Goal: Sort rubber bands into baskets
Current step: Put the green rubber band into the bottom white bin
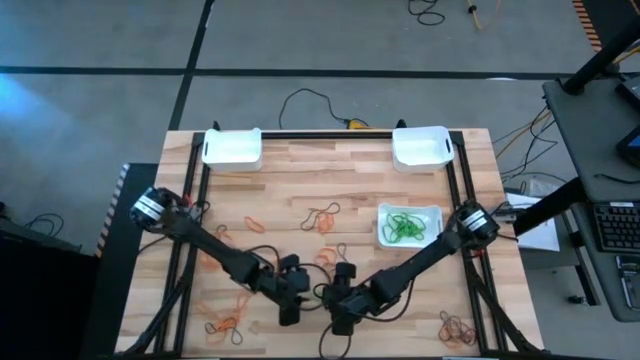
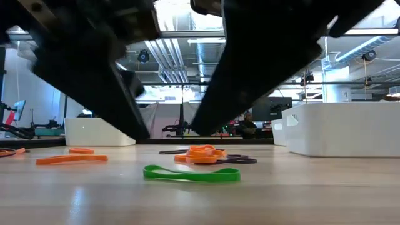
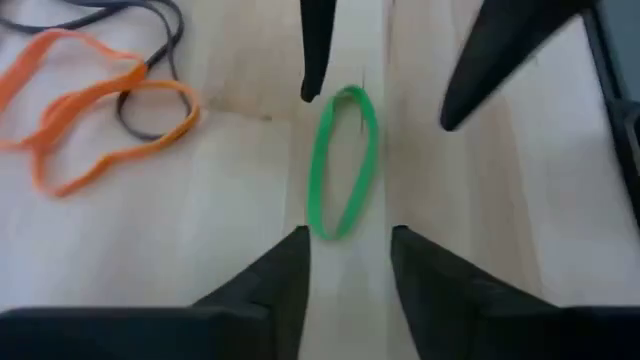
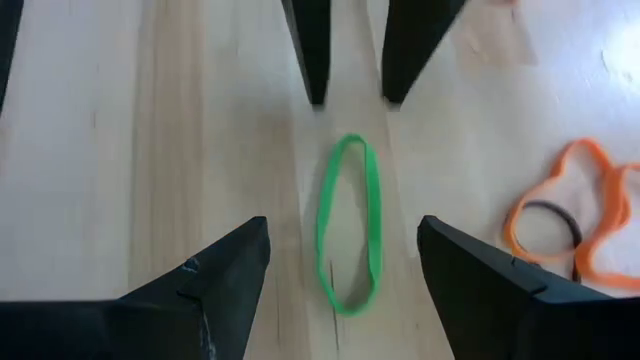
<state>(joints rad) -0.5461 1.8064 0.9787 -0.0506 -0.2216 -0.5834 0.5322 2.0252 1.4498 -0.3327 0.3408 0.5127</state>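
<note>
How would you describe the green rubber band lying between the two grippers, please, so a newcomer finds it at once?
Start at the near edge of the wooden table, where the two dark arms meet. Between the left gripper and the right gripper lies a single stretched green rubber band, flat on the wood. The nearby tangled bands are orange and dark; this one lies alone.

Landmark: the wooden table (image 1: pixel 300 175), light butcher-block planks, set in a black frame.
Floor: grey and smooth, crossed by a dark line (image 1: pixel 300 71) beyond the table's far edge.
Cables: a black cable (image 1: pixel 305 97) loops on the floor just past the far edge; more cables (image 1: pixel 430 10) lie farther off.
Desk: a grey desk (image 1: pixel 595 140) stands to the right of the table, carrying a keyboard (image 1: pixel 615 232).
Ceiling: seen across the table, exposed pipes (image 2: pixel 172 53) and beams with long bright lights (image 2: pixel 375 28).
Far room: dim workstations and a monitor (image 2: pixel 278 106).
</note>
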